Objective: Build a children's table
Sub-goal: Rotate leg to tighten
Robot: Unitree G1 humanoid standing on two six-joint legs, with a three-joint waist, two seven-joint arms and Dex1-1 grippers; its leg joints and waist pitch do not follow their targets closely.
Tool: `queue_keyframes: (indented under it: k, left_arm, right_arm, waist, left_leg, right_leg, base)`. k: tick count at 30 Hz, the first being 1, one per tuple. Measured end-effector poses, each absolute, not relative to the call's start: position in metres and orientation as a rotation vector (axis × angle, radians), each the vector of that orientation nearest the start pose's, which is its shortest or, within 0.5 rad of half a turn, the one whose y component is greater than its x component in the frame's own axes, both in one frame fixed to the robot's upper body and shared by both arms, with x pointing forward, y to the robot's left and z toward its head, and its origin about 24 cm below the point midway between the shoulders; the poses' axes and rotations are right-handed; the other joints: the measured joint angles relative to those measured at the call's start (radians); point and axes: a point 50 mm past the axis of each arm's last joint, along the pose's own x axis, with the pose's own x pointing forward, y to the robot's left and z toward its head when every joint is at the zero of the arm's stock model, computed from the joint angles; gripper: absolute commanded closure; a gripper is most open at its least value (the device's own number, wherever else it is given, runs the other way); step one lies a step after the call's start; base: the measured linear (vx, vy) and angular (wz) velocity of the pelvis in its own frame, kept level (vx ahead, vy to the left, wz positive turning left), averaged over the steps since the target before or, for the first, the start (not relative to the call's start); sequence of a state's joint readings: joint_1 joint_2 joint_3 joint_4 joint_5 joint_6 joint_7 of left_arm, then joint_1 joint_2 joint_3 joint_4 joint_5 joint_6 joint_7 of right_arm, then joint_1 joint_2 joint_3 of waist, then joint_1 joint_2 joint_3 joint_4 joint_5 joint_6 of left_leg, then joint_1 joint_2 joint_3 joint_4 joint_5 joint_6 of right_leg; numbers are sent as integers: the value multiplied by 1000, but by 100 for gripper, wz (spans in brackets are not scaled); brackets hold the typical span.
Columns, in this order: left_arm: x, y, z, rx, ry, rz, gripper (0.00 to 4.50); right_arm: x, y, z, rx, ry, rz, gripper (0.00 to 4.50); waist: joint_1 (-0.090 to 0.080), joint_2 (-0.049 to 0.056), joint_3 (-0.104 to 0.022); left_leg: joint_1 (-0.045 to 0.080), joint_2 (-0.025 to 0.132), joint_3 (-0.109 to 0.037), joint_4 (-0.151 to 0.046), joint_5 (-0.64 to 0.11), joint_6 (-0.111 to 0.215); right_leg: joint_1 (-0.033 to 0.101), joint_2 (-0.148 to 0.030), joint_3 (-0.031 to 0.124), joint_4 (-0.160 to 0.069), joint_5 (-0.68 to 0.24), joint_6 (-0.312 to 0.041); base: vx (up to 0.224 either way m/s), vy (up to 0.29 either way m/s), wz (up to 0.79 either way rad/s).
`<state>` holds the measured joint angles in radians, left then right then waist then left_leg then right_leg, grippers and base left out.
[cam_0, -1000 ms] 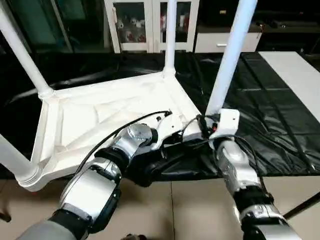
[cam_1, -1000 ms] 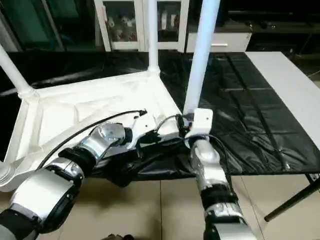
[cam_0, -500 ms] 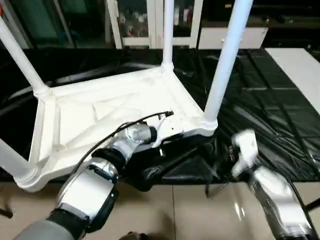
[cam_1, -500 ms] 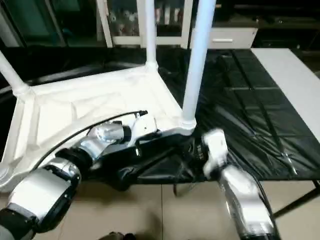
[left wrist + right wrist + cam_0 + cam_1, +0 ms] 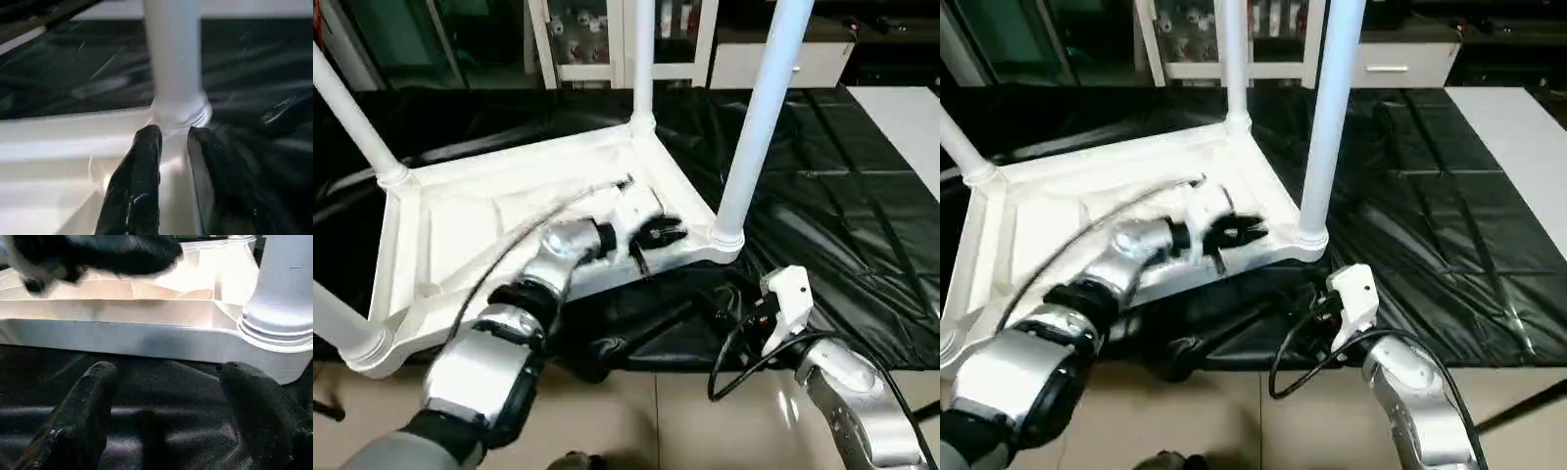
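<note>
The upturned table [image 5: 509, 220] is lying centre-left, 4 legs standing. It is looking light, stiff, slippery; grip the rim. Left gripper [image 5: 661, 235] is hovering narrowly parted, empty; right gripper [image 5: 168, 416] is gaping wide.

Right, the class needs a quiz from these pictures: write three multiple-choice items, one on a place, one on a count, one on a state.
1. Where is the left gripper?
A. Above the upturned tabletop, near a corner leg
B. On the floor
C. Around the farthest leg

2. How many white legs stand in the tabletop's corners?
A. Two
B. Three
C. Four

3. How is the right gripper?
A. Shut on a leg
B. Open, holding nothing
C. Shut on a cable

Answers: 1 A, its fingers point at that leg's base. 2 C, one rises at each corner. 3 B, its fingers stand wide apart before the tabletop's edge.
</note>
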<state>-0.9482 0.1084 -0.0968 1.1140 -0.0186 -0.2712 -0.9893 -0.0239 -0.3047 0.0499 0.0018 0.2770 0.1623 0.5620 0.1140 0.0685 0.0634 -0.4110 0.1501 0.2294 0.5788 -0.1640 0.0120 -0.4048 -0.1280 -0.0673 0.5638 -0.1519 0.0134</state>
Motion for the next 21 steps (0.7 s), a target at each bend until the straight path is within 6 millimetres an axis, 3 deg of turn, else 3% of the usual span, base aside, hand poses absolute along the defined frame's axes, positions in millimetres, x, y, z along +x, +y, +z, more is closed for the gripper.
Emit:
queue_keyframes:
  k: [3,7,11,21]
  left_arm:
    - [352,94,103,228,90,-1357,303]
    - [324,138,78,353,374,-1475,303]
    - [324,143,73,485,435,-1440,303]
    - [338,152,65,819,435,-1166,303]
  right_arm:
    - [248,-165,40,20,165,608,87]
    - [248,-166,41,19,167,606,87]
    - [251,-162,44,21,154,616,87]
    - [251,-160,43,23,154,596,87]
  waist:
    - [-7,1,-1]
    - [-4,-1,0]
    - [8,-2,1]
    - [-23,0,-1]
  left_leg:
    - [4,0,1,0,0,0]
    - [7,0,1,0,0,-2]
    - [8,0,1,0,1,-3]
    - [10,-2,-5,0,1,-4]
  right_leg:
    - [1,0,3,3,0,0]
    - [-1,1,4,13,-7,3]
    - [3,1,6,13,-11,9]
    - [3,1,5,13,-12,11]
  base:
    - [0,0,0]
    - [0,0,0]
    - [0,0,0]
    - [0,0,0]
